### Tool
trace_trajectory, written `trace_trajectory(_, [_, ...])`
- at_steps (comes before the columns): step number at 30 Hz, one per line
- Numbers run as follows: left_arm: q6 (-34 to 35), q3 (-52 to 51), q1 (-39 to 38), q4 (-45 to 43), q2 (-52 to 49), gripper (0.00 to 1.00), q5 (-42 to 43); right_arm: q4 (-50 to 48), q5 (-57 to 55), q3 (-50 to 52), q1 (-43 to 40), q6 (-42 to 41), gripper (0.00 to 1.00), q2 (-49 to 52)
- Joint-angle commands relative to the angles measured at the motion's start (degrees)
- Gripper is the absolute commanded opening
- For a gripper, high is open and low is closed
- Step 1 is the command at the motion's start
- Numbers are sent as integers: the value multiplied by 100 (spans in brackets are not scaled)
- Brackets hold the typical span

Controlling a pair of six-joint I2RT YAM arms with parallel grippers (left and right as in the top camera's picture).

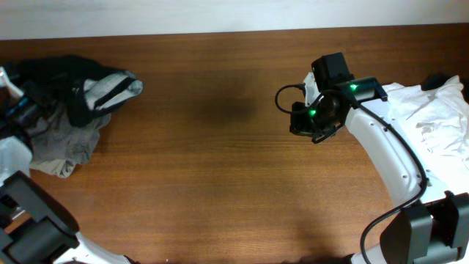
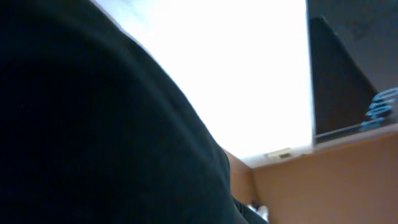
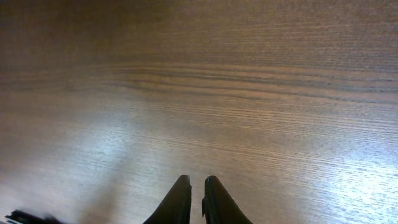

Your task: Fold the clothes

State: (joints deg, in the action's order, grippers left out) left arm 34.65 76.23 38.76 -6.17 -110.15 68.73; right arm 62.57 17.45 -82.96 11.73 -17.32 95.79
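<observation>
Clothes (image 1: 73,110) sit heaped at the far left end of the surface (image 1: 220,161): a black garment (image 1: 62,73) held up over the top, a pale grey piece (image 1: 113,88) poking out to the side, and a darker grey one (image 1: 62,147) slumped underneath. A white garment (image 1: 440,121) lies crumpled at the opposite end, well apart from the heap.

All of it looks light, limp and tangled. Nothing here will hold a shape, and I'd expect one layer to drag its neighbours along when lifted. The best hold, by my reading, is a free edge or corner, such as the pale grey flap jutting toward the middle, rather than a pinch into the bulk of the pile.

The left arm (image 1: 20,110) is raised above the heap, holding up the black garment, and its wrist view is smothered by dark fabric (image 2: 93,124) with a bright white surface and brown wood beyond. I cannot tell how the left jaws stand.

The right arm (image 1: 381,143) reaches over bare wood, near the white garment but not touching it. The right jaws are drawn together with only a sliver between the tips, holding nothing.

The wood looks smooth, so cloth should slide easily — handy for spreading flat, risky for keeping a fold in place.
</observation>
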Motion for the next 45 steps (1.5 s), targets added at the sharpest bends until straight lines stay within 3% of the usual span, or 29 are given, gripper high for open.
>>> trace_trajectory(1, [-1386,76,695,199,-326,1,120,76,-9,-59,26,39,14,-61])
trace_trajectory(7, [-1508,81,1449,234,-428,1,-153,260,-11,-59,26,39,13,-61])
trace_trajectory(8, [-1534,81,1532,435,-428,17,-323,260,-11,-59,26,37,13,-61])
trace_trajectory(9, [-1705,81,1582,780,-428,56,-503,260,-11,-59,26,37,13,-61])
trace_trajectory(10, [-1930,81,1617,1174,-428,76,-658,262,-11,-59,24,37,14,-61])
trace_trajectory(12, [-2465,83,1731,1915,-415,95,-846,278,-9,-59,26,37,13,-61])
trace_trajectory(13, [-2697,83,1781,2199,-396,99,-890,284,-9,-59,26,39,13,-61])
trace_trajectory(15, [-3440,87,1993,3440,-166,99,-1480,291,-9,-59,26,37,13,-61])
trace_trajectory(16, [-3447,87,2081,3718,9,99,-1606,284,-9,-59,24,39,14,-61])
trace_trajectory(18, [-3451,116,2192,4074,629,99,-1631,264,-11,-59,24,39,14,-61])
trace_trajectory(20, [-3458,173,2153,4448,1467,99,-2168,247,-11,-59,24,37,14,-61])
trace_trajectory(23, [-3893,173,1779,4387,2275,99,-2573,199,-11,-59,26,37,14,-61])
trace_trajectory(24, [-4076,173,1561,4308,2380,77,-2680,173,-9,-59,26,35,14,-61])
trace_trajectory(26, [-4100,170,892,4113,2188,10,-4131,131,-9,-59,26,35,14,-61])
trace_trajectory(27, [-4098,170,656,3958,1985,4,-4647,131,-9,-59,26,35,14,-61])
trace_trajectory(30, [-4098,173,81,3130,907,3,-5541,133,-9,-59,26,-59,14,-61])
trace_trajectory(33, [-4072,173,-4,3014,-260,4,-5493,133,-9,-59,26,-160,14,-61])
trace_trajectory(34, [-4074,173,-7,3108,-573,9,-5401,131,-11,-59,26,-157,14,-61])
trace_trajectory(36, [-4076,173,-4,3217,-686,31,-5132,59,-33,-61,26,-138,14,-61])
trace_trajectory(42, [-4350,850,-398,4695,868,49,-4813,-164,-525,-520,26,776,14,-669])
trace_trajectory(45, [-4750,1176,-1259,5495,2247,64,-4813,-175,-507,-1088,26,966,19,-1257])
